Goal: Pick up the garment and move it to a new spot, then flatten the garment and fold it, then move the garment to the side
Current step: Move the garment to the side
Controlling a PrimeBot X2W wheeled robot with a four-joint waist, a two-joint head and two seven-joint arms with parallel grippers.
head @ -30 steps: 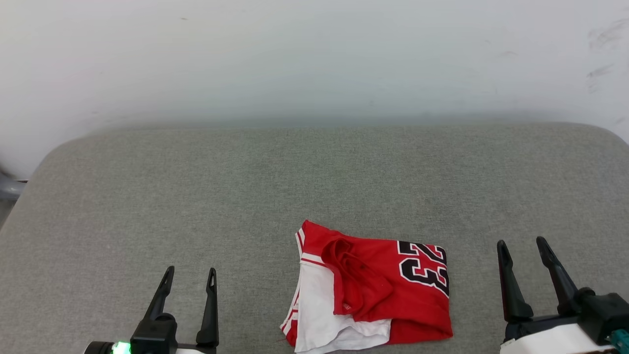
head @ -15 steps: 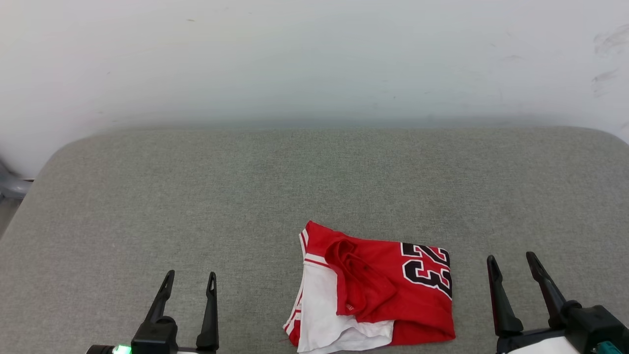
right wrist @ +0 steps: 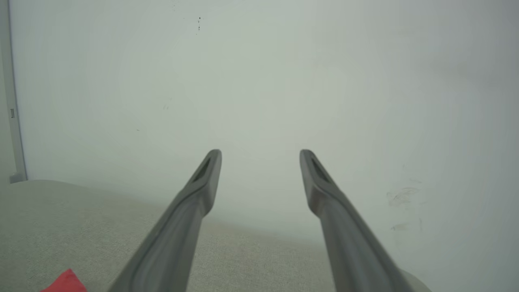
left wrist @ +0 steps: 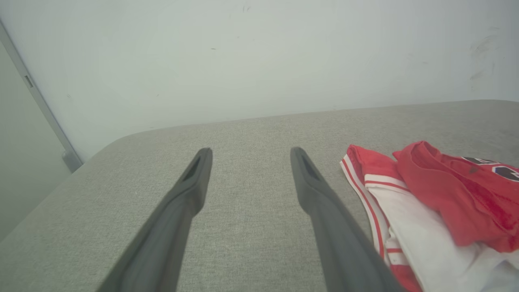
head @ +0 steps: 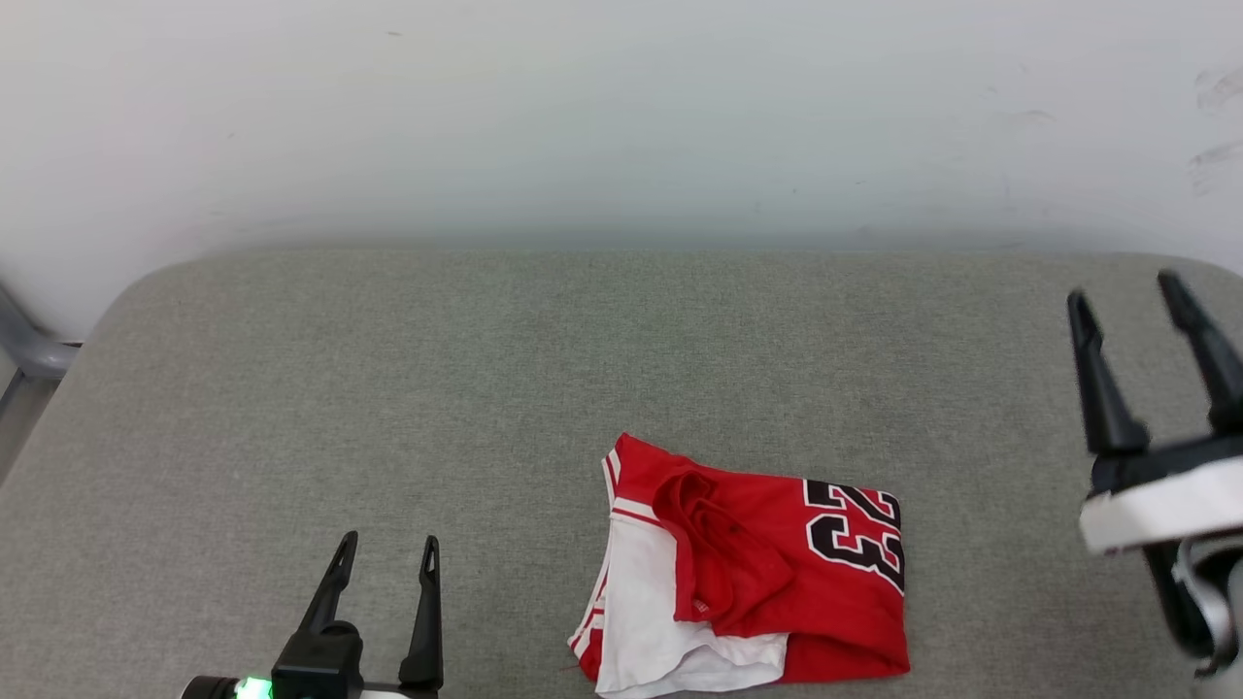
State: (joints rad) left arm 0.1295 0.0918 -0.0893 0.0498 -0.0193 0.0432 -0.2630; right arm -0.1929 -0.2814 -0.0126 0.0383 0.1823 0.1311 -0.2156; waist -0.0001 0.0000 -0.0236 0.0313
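Lying rumpled at the near edge of the grey pad (head: 486,369), the garment (head: 748,573) is loosely doubled over, 23 print and a white sleeve up: either a heap awaiting flattening or a rough finished fold. To its left the left gripper (head: 389,540), and farther off the raised right gripper (head: 1122,288), hold fingers spread, empty, clear of cloth.

Garment (head: 777,573) on the padded table (head: 388,388) — wall (head: 583,116) behind.
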